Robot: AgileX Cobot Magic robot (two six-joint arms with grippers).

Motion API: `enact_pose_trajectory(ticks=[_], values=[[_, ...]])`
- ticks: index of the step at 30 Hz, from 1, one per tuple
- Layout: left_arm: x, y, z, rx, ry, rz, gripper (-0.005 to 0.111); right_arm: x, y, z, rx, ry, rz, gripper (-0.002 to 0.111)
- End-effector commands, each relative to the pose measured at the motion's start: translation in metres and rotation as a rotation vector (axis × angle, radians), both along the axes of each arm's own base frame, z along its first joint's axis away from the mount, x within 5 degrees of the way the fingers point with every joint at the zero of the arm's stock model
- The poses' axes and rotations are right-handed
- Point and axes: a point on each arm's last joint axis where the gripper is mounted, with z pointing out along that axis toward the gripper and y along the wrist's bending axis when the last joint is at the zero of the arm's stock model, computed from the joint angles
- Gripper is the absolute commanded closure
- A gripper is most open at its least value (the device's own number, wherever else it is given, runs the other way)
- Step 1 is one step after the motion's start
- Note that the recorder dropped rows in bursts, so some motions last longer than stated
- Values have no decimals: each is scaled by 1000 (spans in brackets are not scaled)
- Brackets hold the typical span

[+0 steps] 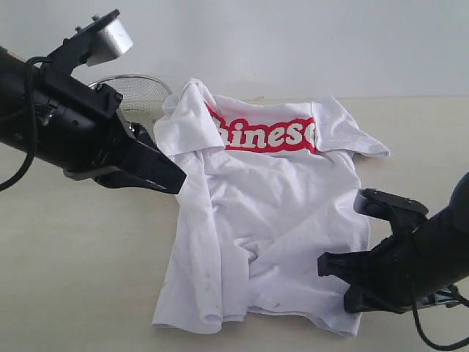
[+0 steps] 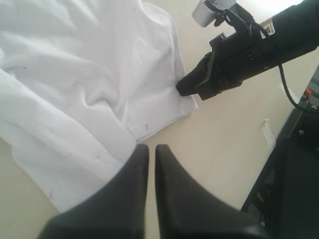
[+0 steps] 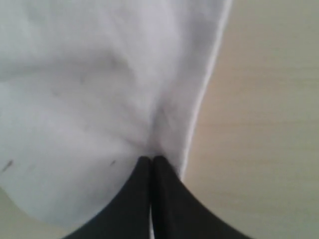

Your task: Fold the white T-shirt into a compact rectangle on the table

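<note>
Exterior view shows both jaw pairs and the white T-shirt (image 1: 271, 213) rumpled on the table (image 1: 73, 279), a folded sleeve (image 1: 187, 121) covering the start of its red lettering (image 1: 271, 136). Left wrist view shows the left gripper (image 2: 148, 149) closed tight and empty above the shirt's edge; right wrist view shows the right gripper (image 3: 151, 159) pinching the hem (image 3: 199, 114).

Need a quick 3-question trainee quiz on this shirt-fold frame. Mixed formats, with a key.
1. True or false: the white T-shirt is already a compact rectangle.
2. What stands behind the shirt's folded-in sleeve? A) wire-mesh basket B) cardboard box C) mug
3. Fill in: the right jaws are shut on the shirt's bottom ___.
Key: 1 false; 2 A; 3 hem.
</note>
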Motion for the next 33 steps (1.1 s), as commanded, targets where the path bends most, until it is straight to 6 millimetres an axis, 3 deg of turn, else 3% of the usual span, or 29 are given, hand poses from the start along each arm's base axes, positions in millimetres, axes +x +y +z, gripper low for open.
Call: enact_pose_trajectory(ticks=[1, 9, 16, 19, 25, 29, 33], values=[[-3, 0, 1, -2, 4, -2, 102, -21, -27, -29, -122, 77, 107, 108], [-3, 1, 1, 11, 5, -7, 102, -20, -56, -10, -122, 38, 46, 108], [-5, 1, 1, 18, 8, -16, 102, -23, -71, -8, -120, 57, -2, 108], [-6, 2, 0, 25, 16, -26, 102, -23, -69, 0, -112, 33, -8, 108], [-5, 3, -9, 53, 27, -35, 102, -29, -60, 44, -41, -119, 9, 108], [-4, 0, -19, 69, 84, -57, 102, -36, -48, 72, 72, -246, 68, 108], [-1, -2, -30, 87, 136, -69, 102, -41, -30, 89, 201, -325, 147, 109]])
